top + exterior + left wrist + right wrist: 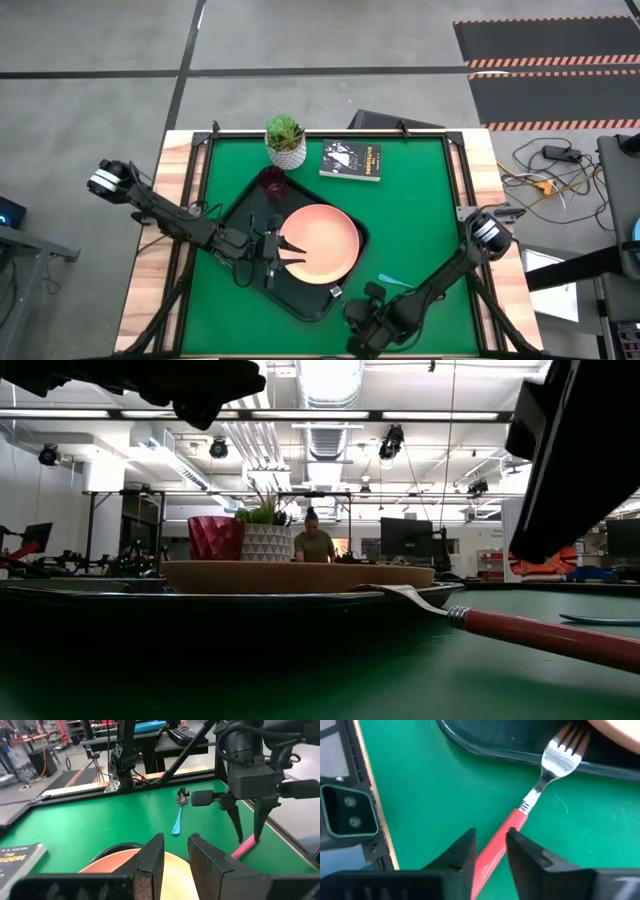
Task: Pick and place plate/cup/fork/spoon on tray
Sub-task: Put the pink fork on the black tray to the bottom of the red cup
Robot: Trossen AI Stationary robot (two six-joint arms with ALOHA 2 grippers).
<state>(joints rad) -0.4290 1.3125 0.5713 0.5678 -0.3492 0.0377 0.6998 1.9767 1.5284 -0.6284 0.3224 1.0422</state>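
The salmon-pink plate [322, 243] lies on the black tray [300, 300] in the middle of the table. The dark red cup [272, 180] stands on the tray's far left corner. My left gripper [284, 250] hovers open over the plate's left rim. The pink-handled fork [540, 790] lies at the tray's near corner, with its tines on the tray's rim. My right gripper [492, 852] is partly open above the fork's handle. The blue-handled spoon [395, 281] lies on the green mat to the right of the tray. My right gripper hovers over the fork's pink handle [502, 837], toward the handle's free end. The fingers [239, 827] point down from above and are lined up across the handle. The tines [570, 742] rest on the tray's rim [520, 757], and the fork slants low over the mat.
A white pot with a green plant [286, 142] and a small black book [352, 160] stand at the table's far edge. Wooden borders and black frame rails run along both sides. A person stands in the room beyond the table [312, 540].
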